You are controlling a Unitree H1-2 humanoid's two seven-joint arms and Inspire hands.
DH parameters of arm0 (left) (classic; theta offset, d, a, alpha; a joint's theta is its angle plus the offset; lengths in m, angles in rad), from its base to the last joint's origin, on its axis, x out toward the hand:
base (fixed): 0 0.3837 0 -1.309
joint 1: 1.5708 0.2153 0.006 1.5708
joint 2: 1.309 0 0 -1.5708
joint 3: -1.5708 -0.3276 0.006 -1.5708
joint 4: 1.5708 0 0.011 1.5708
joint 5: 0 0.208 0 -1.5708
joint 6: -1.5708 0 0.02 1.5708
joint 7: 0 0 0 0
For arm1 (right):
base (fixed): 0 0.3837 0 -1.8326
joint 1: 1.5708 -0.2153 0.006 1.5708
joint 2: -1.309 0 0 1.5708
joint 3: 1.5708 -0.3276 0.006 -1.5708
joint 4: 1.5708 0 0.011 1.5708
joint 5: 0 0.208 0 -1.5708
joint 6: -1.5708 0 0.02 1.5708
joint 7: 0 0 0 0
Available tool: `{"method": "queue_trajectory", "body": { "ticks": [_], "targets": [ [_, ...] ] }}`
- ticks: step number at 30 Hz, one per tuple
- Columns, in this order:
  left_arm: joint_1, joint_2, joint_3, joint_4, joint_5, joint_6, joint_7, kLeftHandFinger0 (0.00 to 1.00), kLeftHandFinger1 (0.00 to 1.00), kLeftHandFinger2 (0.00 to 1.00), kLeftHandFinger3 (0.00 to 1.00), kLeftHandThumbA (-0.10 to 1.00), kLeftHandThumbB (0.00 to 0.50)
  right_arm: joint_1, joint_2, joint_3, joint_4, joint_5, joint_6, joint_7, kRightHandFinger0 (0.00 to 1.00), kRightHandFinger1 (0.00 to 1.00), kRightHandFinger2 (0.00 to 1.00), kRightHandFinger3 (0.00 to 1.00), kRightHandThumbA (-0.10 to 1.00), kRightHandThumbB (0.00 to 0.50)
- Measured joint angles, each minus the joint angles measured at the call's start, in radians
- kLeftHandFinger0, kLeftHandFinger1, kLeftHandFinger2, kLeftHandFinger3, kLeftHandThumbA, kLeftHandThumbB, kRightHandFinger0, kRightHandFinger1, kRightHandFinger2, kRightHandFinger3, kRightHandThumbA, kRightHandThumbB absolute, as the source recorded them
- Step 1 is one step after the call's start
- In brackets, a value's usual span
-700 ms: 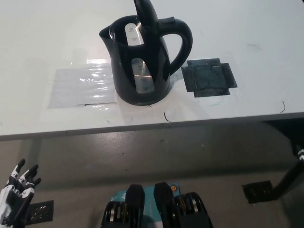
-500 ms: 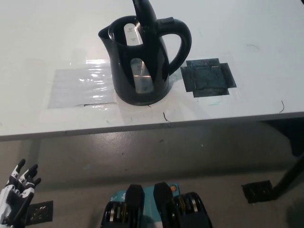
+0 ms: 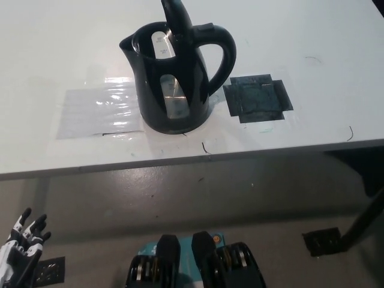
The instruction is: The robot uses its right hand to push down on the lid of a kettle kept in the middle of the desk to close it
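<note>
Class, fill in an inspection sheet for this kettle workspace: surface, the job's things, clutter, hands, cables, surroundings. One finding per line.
Surface: white desk, scuffed with small dark marks near the front edge.
Job's things: black kettle standing mid-desk, its lid hinged up and open, handle toward picture right.
Clutter: clear plastic sheet lying flat left of the kettle; dark taped patch right of it.
Hands: left hand at lower left, below desk level, fingers apart, holding nothing; right hand not in view.
Cables: nothing seen.
Surroundings: grey floor; dark desk leg with a black foot plate at lower right.
</note>
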Motion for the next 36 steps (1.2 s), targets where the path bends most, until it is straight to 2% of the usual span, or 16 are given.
{"method": "queue_trajectory", "body": {
  "ticks": [2, 8, 10, 12, 20, 23, 27, 36],
  "targets": [
    [0.007, 0.000, 0.000, 0.001, 0.000, 0.000, 0.000, 1.00, 1.00, 0.89, 1.00, 0.26, 0.174, -0.102, -0.001, 0.036, 0.010, 0.001, 0.004, -0.015, 1.00, 1.00, 1.00, 1.00, 0.76, 0.000],
    [0.020, -0.001, 0.000, 0.001, 0.000, 0.000, 0.000, 1.00, 1.00, 0.90, 1.00, 0.26, 0.184, -0.355, 0.038, 0.113, 0.147, -0.019, 0.016, -0.039, 1.00, 1.00, 1.00, 1.00, 0.84, 0.000],
    [0.023, -0.002, 0.000, 0.001, 0.000, 0.000, 0.000, 1.00, 1.00, 0.90, 1.00, 0.25, 0.191, -0.456, 0.075, 0.131, 0.255, -0.030, 0.020, -0.044, 1.00, 1.00, 1.00, 1.00, 0.85, 0.000],
    [0.024, -0.002, 0.000, 0.001, 0.000, 0.000, 0.000, 1.00, 1.00, 0.90, 1.00, 0.24, 0.169, -0.532, 0.108, 0.143, 0.362, -0.041, 0.020, -0.049, 1.00, 1.00, 1.00, 1.00, 0.93, 0.000],
    [0.043, -0.008, -0.001, 0.001, -0.003, -0.002, 0.000, 1.00, 1.00, 0.90, 1.00, 0.24, 0.159, -0.748, 0.236, 0.182, 0.809, -0.094, 0.005, -0.060, 1.00, 1.00, 1.00, 1.00, 0.89, 0.000],
    [0.049, -0.010, -0.003, 0.001, -0.007, -0.004, -0.001, 1.00, 1.00, 0.89, 1.00, 0.25, 0.164, -0.807, 0.280, 0.185, 0.970, -0.118, -0.019, -0.065, 1.00, 1.00, 1.00, 1.00, 0.87, 0.012],
    [0.055, -0.015, -0.011, 0.001, -0.010, -0.008, -0.001, 1.00, 1.00, 0.89, 1.00, 0.27, 0.159, -0.905, 0.337, 0.185, 1.189, -0.149, -0.063, -0.072, 1.00, 1.00, 1.00, 1.00, 0.86, 0.000],
    [0.070, -0.017, -0.018, 0.001, -0.017, -0.018, -0.010, 1.00, 1.00, 0.89, 1.00, 0.25, 0.179, -1.031, 0.386, 0.167, 1.396, -0.212, -0.184, -0.082, 1.00, 1.00, 1.00, 1.00, 0.85, 0.000]
  ]
}}
